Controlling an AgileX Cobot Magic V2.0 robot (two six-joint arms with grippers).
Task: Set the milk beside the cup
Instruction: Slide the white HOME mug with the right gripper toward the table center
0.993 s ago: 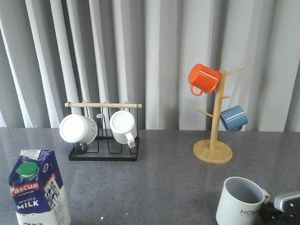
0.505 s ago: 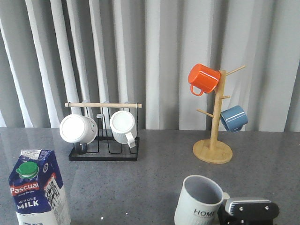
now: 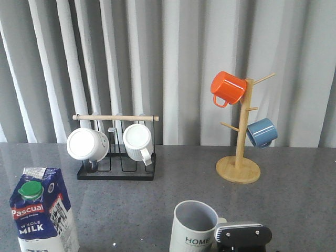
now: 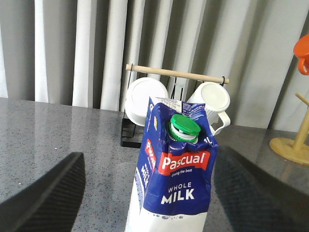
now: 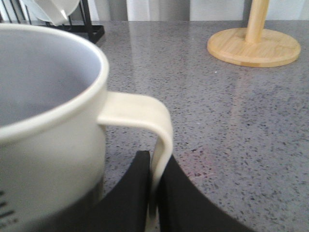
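The milk (image 3: 42,218), a blue and white carton with a green cap, stands upright at the front left of the table. In the left wrist view the milk (image 4: 176,179) stands between the wide-apart fingers of my open left gripper (image 4: 149,162), which do not touch it. The cup (image 3: 193,226), a white mug with a grey inside and "HOME" lettering, is at the front middle. My right gripper (image 3: 244,236) is just right of it. In the right wrist view my right gripper (image 5: 153,166) is shut on the pale handle (image 5: 145,113) of the cup (image 5: 48,121).
A black wire rack (image 3: 116,170) with a wooden bar holds two white mugs at the back left. A wooden mug tree (image 3: 239,168) at the back right carries an orange mug (image 3: 227,87) and a blue mug (image 3: 261,132). A grey curtain hangs behind.
My right gripper has carried the cup leftward along the table's front, from the right side to the middle, closer to the milk. The milk has not moved.
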